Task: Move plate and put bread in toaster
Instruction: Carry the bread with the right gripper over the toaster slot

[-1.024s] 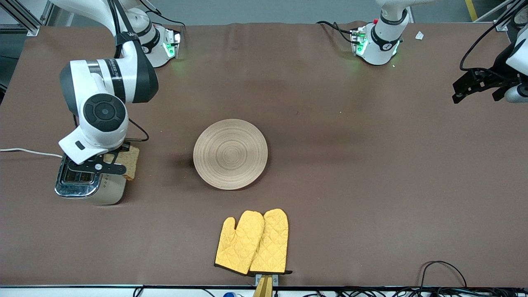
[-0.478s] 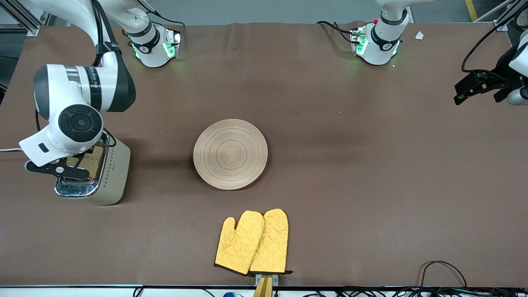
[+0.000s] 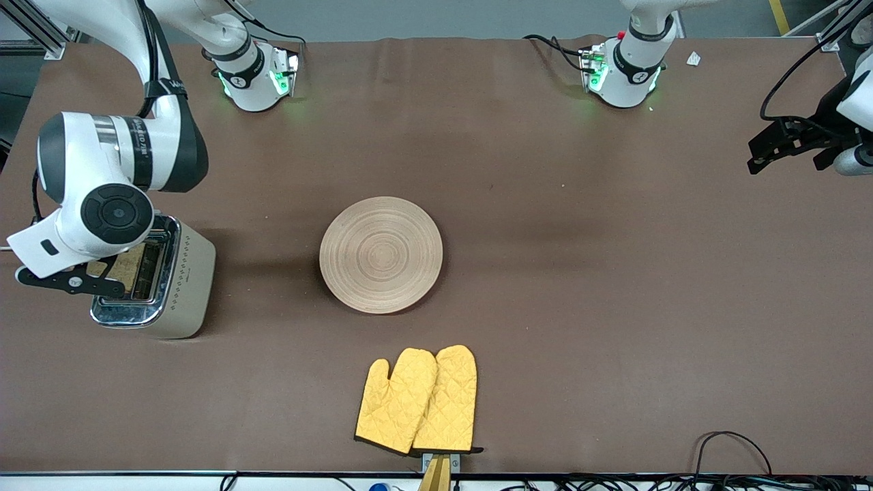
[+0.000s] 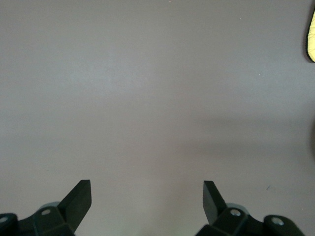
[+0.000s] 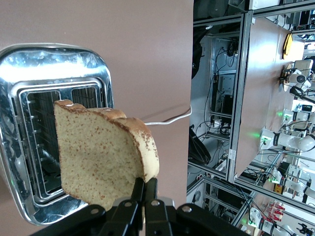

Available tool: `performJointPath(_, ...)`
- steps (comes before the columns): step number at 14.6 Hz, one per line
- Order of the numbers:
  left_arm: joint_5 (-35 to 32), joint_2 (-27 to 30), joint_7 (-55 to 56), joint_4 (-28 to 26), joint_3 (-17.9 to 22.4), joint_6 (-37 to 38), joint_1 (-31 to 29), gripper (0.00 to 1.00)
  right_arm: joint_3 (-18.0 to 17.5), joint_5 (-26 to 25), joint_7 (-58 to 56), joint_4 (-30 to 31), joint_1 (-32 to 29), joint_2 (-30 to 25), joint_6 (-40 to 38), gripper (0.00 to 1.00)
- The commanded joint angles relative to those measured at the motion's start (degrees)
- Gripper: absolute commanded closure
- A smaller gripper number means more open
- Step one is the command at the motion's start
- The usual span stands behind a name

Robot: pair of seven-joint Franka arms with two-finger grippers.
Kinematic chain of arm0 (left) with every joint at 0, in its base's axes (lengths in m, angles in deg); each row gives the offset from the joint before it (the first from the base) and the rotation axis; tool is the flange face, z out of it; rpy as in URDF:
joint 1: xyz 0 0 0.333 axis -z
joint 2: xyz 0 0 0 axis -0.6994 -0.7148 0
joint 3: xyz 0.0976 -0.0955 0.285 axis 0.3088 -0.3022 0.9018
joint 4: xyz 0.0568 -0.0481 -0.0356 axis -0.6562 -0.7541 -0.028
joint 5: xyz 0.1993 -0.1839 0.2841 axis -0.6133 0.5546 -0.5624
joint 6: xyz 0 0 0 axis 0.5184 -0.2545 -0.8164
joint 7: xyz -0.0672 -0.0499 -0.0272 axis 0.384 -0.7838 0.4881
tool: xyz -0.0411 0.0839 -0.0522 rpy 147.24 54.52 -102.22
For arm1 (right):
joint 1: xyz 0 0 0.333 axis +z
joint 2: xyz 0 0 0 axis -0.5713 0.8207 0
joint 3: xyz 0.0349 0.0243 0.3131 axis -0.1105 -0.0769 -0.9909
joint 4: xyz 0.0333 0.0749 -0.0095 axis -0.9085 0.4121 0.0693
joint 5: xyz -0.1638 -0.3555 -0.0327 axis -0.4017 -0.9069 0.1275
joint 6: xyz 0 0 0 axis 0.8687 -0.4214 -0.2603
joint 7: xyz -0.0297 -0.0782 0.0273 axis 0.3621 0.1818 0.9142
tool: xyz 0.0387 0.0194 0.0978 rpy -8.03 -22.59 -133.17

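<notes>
Since a second ago, the right arm has swung from the toaster's side nearest the plate to a spot over the toaster's chrome top, carrying the bread with it; the plate and the mitts have not shifted.

On the brown table [image 3: 580, 273] the plate [image 3: 381, 254] lies flat near the middle, with nothing on it. A pair of yellow oven mitts [image 3: 417, 401] lies nearer the front camera than the plate, close to the table's edge, well apart from it. The toaster [image 3: 179, 283] stands toward the right arm's end of the table, well apart from the plate.

From the front, the right arm's wrist covers much of the toaster's top, and only a sliver of the bread [image 3: 127, 267] shows under it. The right wrist view is clearer: the right gripper [image 5: 144, 196] has its fingers pinched together on the crust edge of the bread [image 5: 101, 162], which hangs tilted over the open slots of the toaster [image 5: 29, 64], not yet inside one. A white cord [image 5: 170, 119] runs off from the toaster.

The left gripper [image 3: 774, 146] waits in the air over the left arm's end of the table, partly cut off by the picture's edge; its fingers [image 4: 78, 199] stand wide apart over bare table, holding nothing.
</notes>
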Motion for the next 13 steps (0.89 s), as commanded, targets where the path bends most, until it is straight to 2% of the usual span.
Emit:
performJointPath(1,0.3,-0.3,-0.8,1.4,0.0,1.3,0.0,0.00,-0.9,-1.5,0.1,3.4,-0.5,-1.0,1.1,0.99)
performJointPath(9,0.6,-0.5,-0.7,1.3,-0.4,1.2,0.4,0.00,-1.0,-0.9,0.6,4.0,0.0,0.3,2.7,0.99)
performJointPath(11,0.6,-1.1,-0.7,1.4,-0.4,1.1,0.5,0.00,-1.0,-0.7,0.7,3.9,-0.1,2.1,3.6,0.98)
performJointPath(13,0.6,-1.2,-0.7,1.3,-0.4,0.9,0.5,0.00,-1.0,0.7,0.8,3.9,-0.7,4.5,5.2,0.90)
